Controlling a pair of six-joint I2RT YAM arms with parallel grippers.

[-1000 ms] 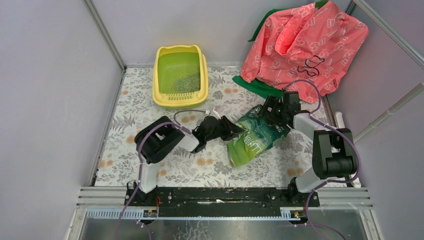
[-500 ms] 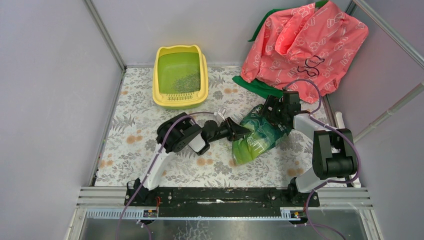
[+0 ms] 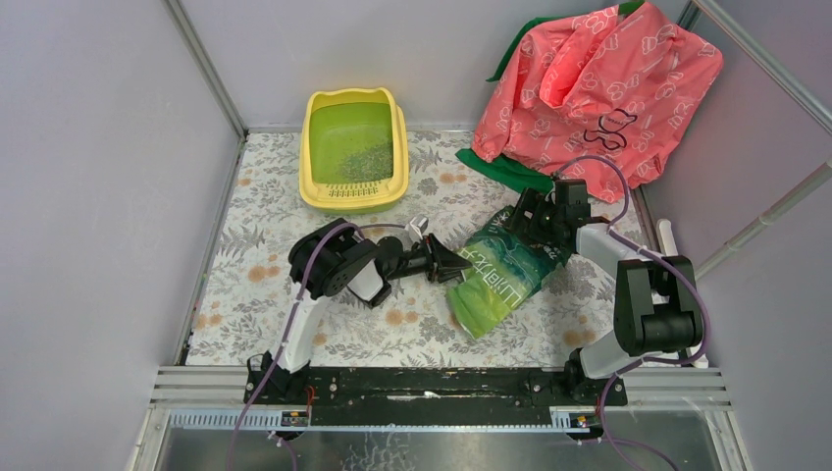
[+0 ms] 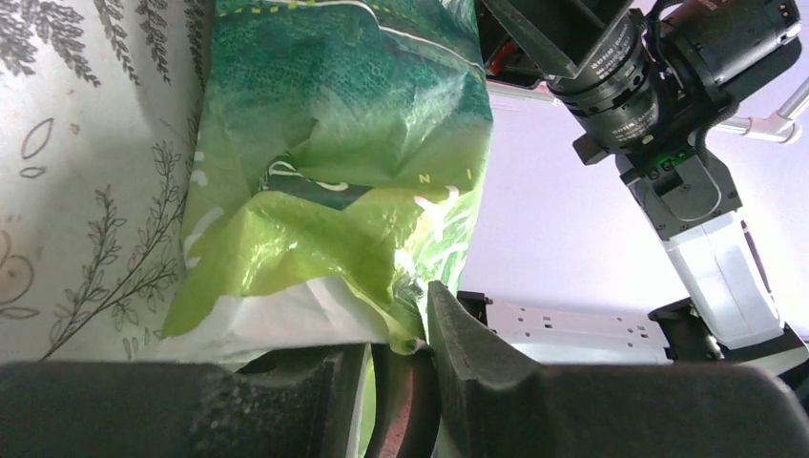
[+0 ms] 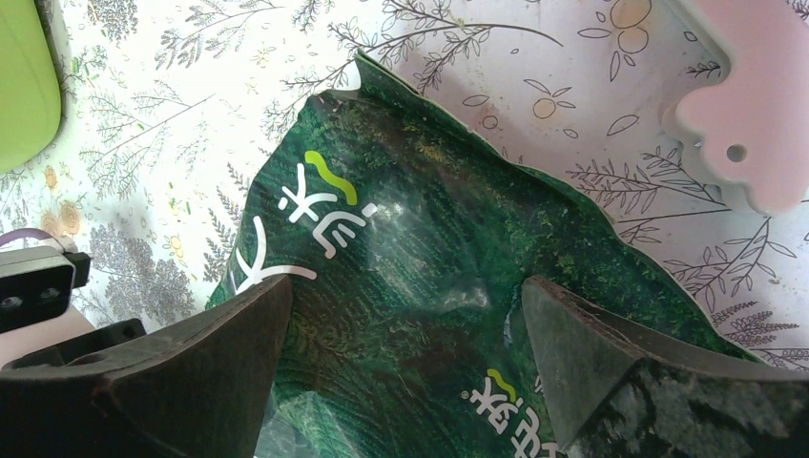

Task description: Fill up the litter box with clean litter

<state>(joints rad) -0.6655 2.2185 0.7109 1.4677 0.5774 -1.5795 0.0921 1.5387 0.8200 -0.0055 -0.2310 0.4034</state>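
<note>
The yellow litter box (image 3: pixel 316 167) stands at the back left with a patch of green-grey clean litter (image 3: pixel 367 161) on its green floor. A glossy green bag (image 3: pixel 498 277) with white lettering lies on the floral mat between the arms. My left gripper (image 3: pixel 453 265) is at the bag's left edge. In the left wrist view it (image 4: pixel 396 334) is nearly shut, with the bag's (image 4: pixel 334 143) light green edge pinched between the fingers. My right gripper (image 3: pixel 537 220) is over the bag's far end. In the right wrist view it (image 5: pixel 405 286) is wide open, straddling the dark green bag (image 5: pixel 410 210).
A large pink-red printed plastic cover (image 3: pixel 598 83) lies at the back right on a green cloth (image 3: pixel 505 172). A pale pink flat piece (image 5: pixel 754 114) lies on the mat beside the bag. Grey walls enclose the mat on the left, back and right.
My left arm reached right to the bag's edge, then drew back slightly left. The bag shifted and now lies flatter. The right arm has hardly moved.
</note>
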